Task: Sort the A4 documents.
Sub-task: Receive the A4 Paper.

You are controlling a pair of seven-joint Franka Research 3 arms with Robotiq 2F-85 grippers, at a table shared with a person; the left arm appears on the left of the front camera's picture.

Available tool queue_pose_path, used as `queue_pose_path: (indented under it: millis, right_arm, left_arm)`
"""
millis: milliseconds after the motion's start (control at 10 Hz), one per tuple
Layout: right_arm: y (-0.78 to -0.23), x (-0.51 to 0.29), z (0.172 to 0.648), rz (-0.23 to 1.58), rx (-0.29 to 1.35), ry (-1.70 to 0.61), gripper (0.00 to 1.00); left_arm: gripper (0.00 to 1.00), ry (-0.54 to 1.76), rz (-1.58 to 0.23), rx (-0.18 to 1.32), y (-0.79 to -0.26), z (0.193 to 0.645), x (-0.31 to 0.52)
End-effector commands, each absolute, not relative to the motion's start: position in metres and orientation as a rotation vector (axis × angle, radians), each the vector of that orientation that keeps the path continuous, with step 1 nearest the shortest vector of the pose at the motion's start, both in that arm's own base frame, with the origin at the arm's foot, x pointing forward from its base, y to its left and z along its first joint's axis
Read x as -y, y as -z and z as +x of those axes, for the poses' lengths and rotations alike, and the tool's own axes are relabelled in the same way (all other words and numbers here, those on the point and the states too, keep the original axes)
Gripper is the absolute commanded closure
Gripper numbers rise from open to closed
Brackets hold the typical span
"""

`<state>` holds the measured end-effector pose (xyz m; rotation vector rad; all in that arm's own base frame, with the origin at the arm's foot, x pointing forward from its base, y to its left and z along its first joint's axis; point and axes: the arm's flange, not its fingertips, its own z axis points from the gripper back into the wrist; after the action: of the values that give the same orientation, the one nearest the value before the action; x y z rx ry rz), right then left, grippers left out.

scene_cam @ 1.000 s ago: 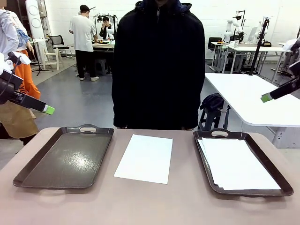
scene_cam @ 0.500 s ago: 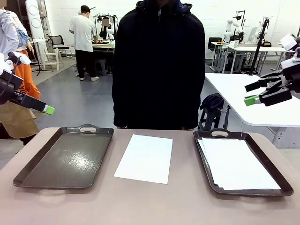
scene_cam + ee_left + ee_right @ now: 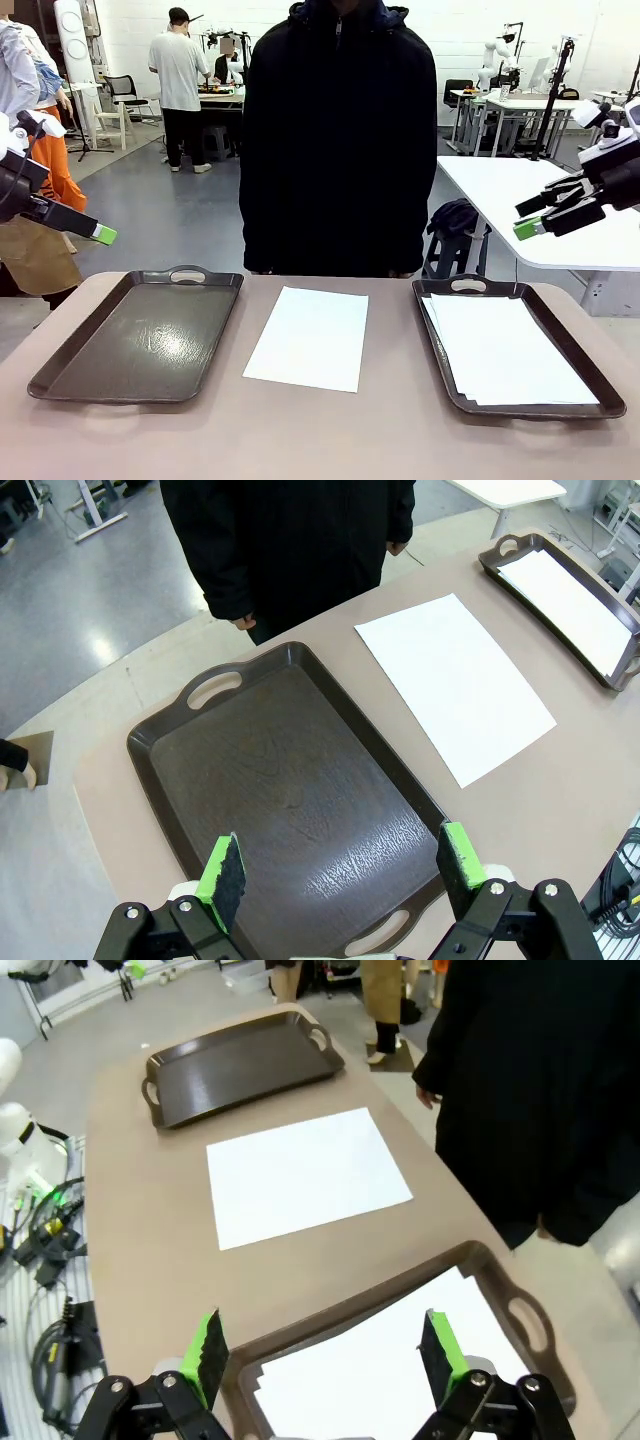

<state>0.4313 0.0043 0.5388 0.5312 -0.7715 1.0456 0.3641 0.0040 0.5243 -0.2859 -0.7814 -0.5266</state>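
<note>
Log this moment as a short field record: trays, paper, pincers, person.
left tray: dark, handled, nothing on it
loose sheet: white, flat on the table between the trays
right tray: holds a stack of white sheets
left pincer: open, holding nothing, above the left tray
right pincer: open, holding nothing, above the right tray
person: dark jacket, standing at the far edge, hands off the table
</note>
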Motion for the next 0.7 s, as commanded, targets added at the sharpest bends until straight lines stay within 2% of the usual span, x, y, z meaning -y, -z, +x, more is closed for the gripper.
queue_pose_path:
  millis: [0,100,600]
  right_arm:
    - [-0.5528,-0.0060,0.4313,0.593,0.670,-0.984,0.00]
    - [-0.5534,-0.0056,0.4321,0.624,0.611,-0.955,0.00]
    - [-0.5510,-0.0080,0.4320,0.597,0.579,-0.942,0.00]
  left_arm:
    - [0.00,0.524,-0.296,0.788,-0.5219,0.3655,-0.0050]
    - [0.00,0.524,-0.296,0.788,-0.5219,0.3655,-0.0050]
    - [0.00,0.524,-0.296,0.788,-0.5219,0.3655,-0.0050]
